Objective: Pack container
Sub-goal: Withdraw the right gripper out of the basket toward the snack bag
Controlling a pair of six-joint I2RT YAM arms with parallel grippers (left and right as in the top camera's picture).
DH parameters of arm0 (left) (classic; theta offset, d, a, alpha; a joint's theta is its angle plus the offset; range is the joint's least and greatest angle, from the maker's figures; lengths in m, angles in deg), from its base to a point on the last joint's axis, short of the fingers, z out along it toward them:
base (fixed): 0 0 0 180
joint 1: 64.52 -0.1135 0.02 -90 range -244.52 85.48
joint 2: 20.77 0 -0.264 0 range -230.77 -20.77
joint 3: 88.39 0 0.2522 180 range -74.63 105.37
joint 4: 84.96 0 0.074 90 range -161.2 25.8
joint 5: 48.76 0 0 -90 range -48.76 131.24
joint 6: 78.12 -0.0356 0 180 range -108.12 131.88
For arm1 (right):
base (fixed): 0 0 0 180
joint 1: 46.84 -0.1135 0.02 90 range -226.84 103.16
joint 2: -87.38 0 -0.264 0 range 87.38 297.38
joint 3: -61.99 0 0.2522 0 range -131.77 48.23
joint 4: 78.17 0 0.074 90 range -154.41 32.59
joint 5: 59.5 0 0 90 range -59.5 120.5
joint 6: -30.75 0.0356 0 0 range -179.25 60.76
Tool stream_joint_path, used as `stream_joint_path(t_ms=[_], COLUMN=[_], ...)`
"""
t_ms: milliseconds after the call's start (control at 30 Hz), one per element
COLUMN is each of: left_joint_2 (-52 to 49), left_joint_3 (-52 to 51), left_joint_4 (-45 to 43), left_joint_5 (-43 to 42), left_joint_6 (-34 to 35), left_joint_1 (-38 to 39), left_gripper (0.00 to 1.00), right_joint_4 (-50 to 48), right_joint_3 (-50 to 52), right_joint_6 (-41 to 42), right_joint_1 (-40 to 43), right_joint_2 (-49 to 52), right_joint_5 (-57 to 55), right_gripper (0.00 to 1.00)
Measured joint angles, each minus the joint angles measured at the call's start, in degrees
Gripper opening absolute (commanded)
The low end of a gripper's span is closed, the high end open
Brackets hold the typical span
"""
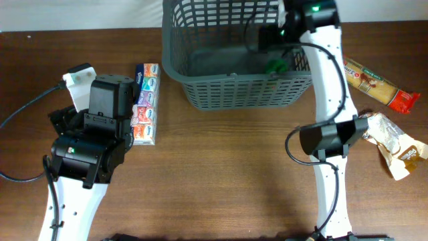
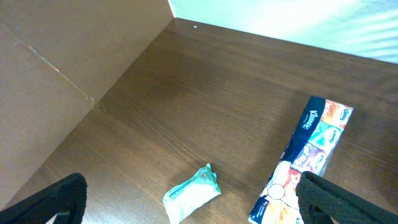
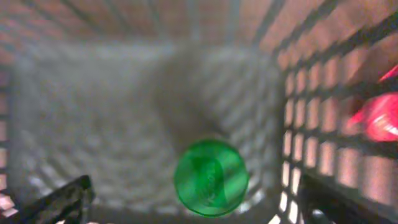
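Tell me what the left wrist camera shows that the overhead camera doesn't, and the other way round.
Left wrist only: a small pale green packet lying on the wooden table, apart from the Kleenex tissue multipack. Overhead only: the grey basket with a green item inside, plus a long tan-and-red packet and a crumpled tan bag on the table's right side. Both: that multipack and the table.

I see, blurred, down into the dark grey plastic lattice-sided basket. A round bright green object sits on its solid base near the right wall. My right gripper has jaws spread wide, not touching it. A red blur shows outside through the slots
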Motion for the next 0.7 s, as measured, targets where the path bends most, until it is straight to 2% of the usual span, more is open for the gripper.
stream_joint_path(t_ms=[133, 267, 533, 700], left_joint_2=[0.0, 0.0, 0.0, 0.0], left_joint_3=[0.0, 0.0, 0.0, 0.0], left_joint_4=[0.0, 0.0, 0.0, 0.0], left_joint_5=[0.0, 0.0, 0.0, 0.0], left_joint_6=[0.0, 0.0, 0.0, 0.0], left_joint_1=[0.0, 0.0, 0.0, 0.0], left_gripper=[1.0, 1.0, 1.0, 1.0], right_joint_4=[3.4, 6.2, 9.6, 9.6], right_joint_3=[-7.7, -8.5, -9.6, -9.6], right_joint_6=[-0.1, 0.6, 6.8, 10.2], right_joint_1=[1.2, 4.7, 22.7, 34.0], right_joint_2=[-2.0, -8.3, -23.2, -26.8], right_joint_5=[-0.8, -4.7, -10.4, -3.7], right_gripper=[0.99, 0.99, 0.99, 0.99])
